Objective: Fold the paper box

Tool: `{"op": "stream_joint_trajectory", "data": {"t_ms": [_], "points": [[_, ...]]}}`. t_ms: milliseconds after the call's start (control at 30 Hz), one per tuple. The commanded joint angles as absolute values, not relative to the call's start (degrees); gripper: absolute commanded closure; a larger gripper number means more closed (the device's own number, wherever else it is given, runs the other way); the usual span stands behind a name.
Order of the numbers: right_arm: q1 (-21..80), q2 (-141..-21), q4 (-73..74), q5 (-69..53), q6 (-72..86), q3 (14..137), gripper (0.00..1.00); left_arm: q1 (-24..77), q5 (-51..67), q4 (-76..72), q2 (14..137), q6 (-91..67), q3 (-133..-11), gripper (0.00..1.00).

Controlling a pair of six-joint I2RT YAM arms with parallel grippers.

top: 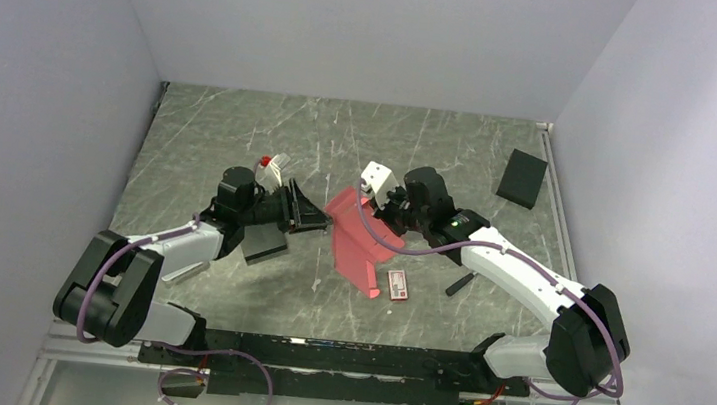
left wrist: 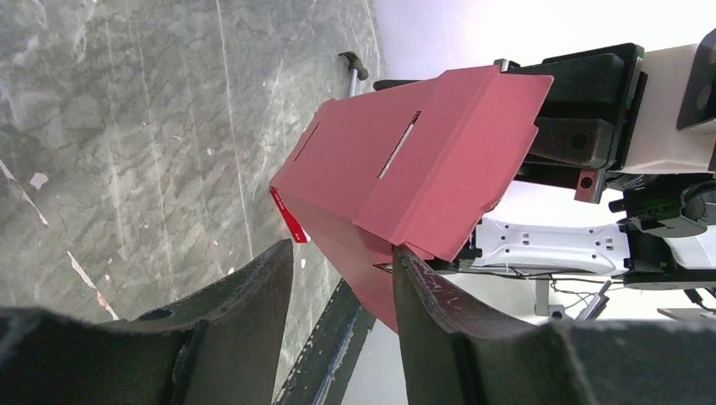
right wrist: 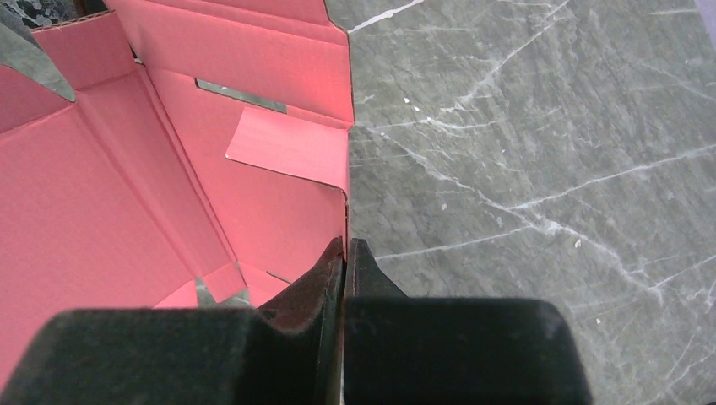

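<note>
Pinching one wall of the paper box [top: 359,251] at mid-table, the right gripper [right wrist: 344,257] could crease or tear it if the left gripper [left wrist: 342,257], fingers apart beside its left edge, pushes hard

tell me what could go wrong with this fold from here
1. The right claw is shut on only a thin edge of the paper box, so the half-raised sheet may slip out or tear there.
2. The left claw is open, with the sheet's lower corner close to one finger. Closing off the crease could crumple the flap.
3. The small printed packet lies right by the sheet's near end and might get pushed.
</note>
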State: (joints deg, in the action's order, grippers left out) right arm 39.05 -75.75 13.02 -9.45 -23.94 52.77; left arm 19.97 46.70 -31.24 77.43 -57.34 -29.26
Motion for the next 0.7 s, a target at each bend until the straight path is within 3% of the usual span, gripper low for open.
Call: {"op": "stream_joint_trajectory", "data": {"t_ms": [0, 667], "points": [[39.3, -75.1, 11.0, -9.2, -23.5, 55.1, 1.00, 20.3, 47.7, -34.5, 77.3, -59.3, -29.0, 0.48], [40.4, -75.6, 11.0, -8.2, -23.7, 55.2, 1.00, 22.1, 46.4, -30.8, 81.4, -59.1, -31.9, 0.49]]}}
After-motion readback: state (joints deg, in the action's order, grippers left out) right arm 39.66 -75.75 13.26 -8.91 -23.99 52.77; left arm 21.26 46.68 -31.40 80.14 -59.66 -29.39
